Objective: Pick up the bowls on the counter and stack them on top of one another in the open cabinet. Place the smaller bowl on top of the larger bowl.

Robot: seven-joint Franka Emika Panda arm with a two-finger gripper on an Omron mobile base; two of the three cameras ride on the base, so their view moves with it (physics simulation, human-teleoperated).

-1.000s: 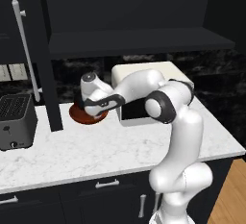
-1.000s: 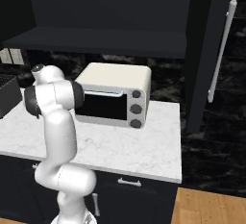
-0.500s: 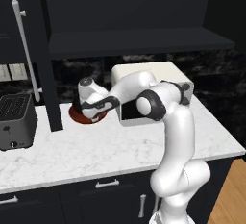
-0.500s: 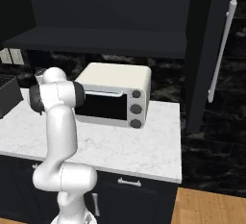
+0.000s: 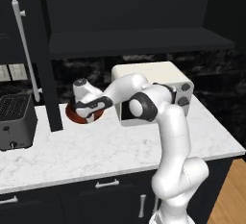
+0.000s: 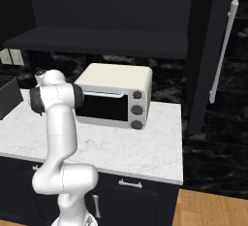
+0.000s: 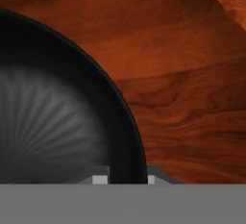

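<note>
Open cabinet sat across upper frame, shelf bare. Bench ran below. Arm stretched leftward, hand low over larger bowl at left-centre on bench. Smaller bowl sat inside it, rim straddled by pincer; fingers only narrowly apart around rim, pinch looked loose. Cabinet lay up-right.

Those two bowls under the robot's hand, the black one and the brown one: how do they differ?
The black bowl is plain, with faint ribs fanning out inside; the brown bowl has a reddish wood grain. The black bowl sits inside the brown bowl, which spreads wider around it. The black bowl's rim stands between the jaws; the brown bowl lies underneath. Both are round.
</note>
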